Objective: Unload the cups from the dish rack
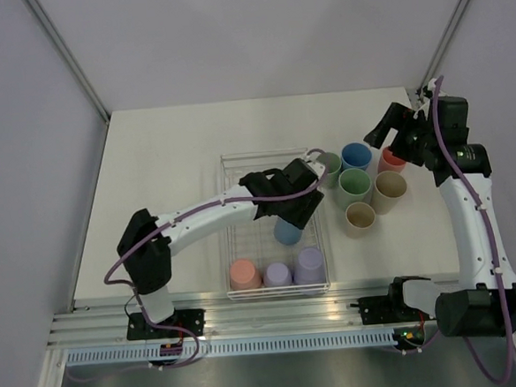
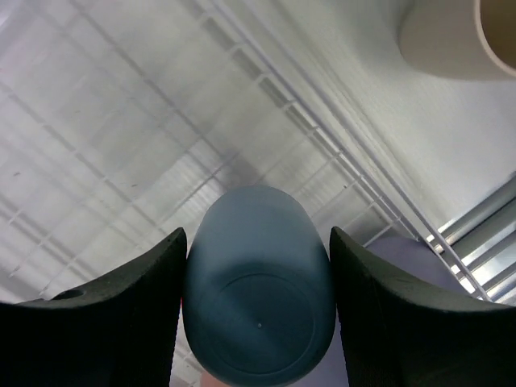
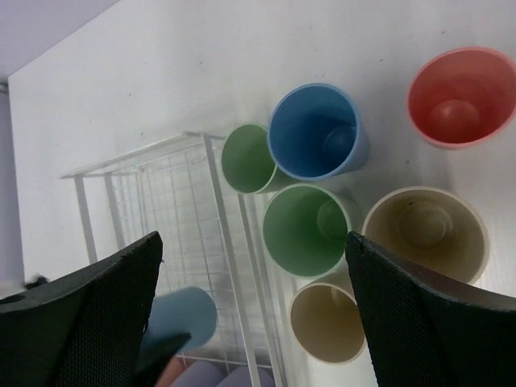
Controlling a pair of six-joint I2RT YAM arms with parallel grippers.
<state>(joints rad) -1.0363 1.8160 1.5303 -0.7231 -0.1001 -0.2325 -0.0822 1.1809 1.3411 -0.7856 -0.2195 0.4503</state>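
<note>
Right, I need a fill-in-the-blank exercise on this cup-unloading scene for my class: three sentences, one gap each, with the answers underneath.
1. The upside-down cup clamped in the left tool is coloured ___.
2. The upright cups on the table, outside the dish rack, number ___.
3. The right tool above them has its jaws ___.
Missing words: blue; six; open.

A robotics lab test cell was seen: a bare white worktop [image 1: 162,156] was boxed in by plain grey panels [image 1: 25,157] on metal struts [image 1: 70,58], while a cabled left arm [image 1: 211,213] and right arm [image 1: 475,218] were bolted to an aluminium rail [image 1: 275,312].
</note>
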